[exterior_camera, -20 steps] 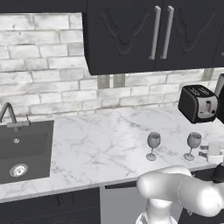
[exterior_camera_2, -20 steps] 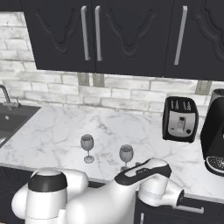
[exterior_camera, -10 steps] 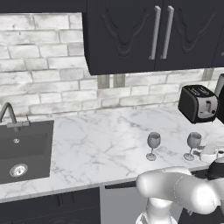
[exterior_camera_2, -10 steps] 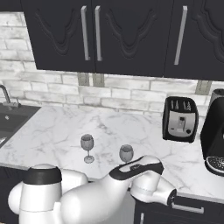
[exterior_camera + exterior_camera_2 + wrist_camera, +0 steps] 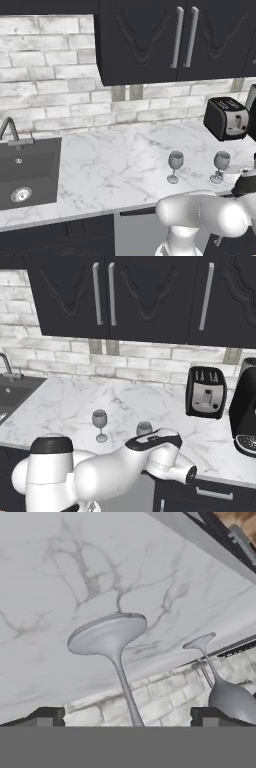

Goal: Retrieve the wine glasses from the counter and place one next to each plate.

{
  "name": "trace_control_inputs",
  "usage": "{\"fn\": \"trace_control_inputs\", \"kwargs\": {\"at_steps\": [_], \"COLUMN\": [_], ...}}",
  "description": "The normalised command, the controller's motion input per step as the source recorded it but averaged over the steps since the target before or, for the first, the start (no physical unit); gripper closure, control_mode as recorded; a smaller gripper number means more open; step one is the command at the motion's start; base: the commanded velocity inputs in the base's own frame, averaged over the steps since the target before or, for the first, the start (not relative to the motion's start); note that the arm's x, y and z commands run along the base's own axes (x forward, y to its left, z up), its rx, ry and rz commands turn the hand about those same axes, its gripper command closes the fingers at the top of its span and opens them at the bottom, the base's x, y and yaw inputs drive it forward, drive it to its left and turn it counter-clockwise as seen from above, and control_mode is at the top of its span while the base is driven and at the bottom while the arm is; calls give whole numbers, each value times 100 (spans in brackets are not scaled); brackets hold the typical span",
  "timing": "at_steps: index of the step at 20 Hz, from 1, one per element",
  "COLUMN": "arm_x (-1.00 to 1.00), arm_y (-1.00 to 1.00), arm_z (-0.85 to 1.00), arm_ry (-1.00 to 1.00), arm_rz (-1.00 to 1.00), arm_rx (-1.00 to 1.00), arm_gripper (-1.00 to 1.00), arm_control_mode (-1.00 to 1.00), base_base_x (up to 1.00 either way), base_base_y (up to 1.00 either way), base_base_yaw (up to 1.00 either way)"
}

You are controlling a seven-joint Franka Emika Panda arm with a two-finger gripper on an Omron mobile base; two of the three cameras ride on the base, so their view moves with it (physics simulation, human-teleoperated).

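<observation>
Fingertips [image 5: 47, 717] stand spread to their widest, holding nothing, with the stem of the nearer wine glass [image 5: 120, 667] between them. Both wine glasses [image 5: 175, 166] stand upright near the front edge of the counter [image 5: 115, 165], with bare marble between them and the sink [image 5: 25, 170] and behind them toward the toaster [image 5: 227, 117].

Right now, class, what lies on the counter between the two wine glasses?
Nothing: in the left base view, only bare marble counter separates the left wine glass from the right wine glass. The right base view agrees.
</observation>
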Motion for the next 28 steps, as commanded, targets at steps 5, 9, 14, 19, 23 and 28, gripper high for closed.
{"fn": "trace_control_inputs", "kwargs": {"at_steps": [5,9,14,19,23,28], "arm_x": [17,11,0,-4,-19,-19], "arm_y": [0,0,13,4,0,0], "arm_z": [-9,-2,0,3,22,48], "arm_ry": [3,1,1,0,-1,-4], "arm_rz": [-2,-2,-4,-3,0,0], "arm_rx": [0,0,0,0,0,0], "arm_gripper": [-100,-100,100,100,100,100], "arm_control_mode": [-100,-100,-100,-100,-100,-100], "base_base_x": [0,0,0,0,0,0], "base_base_y": [0,0,0,0,0,0], "base_base_yaw": [0,0,0,0,0,0]}}
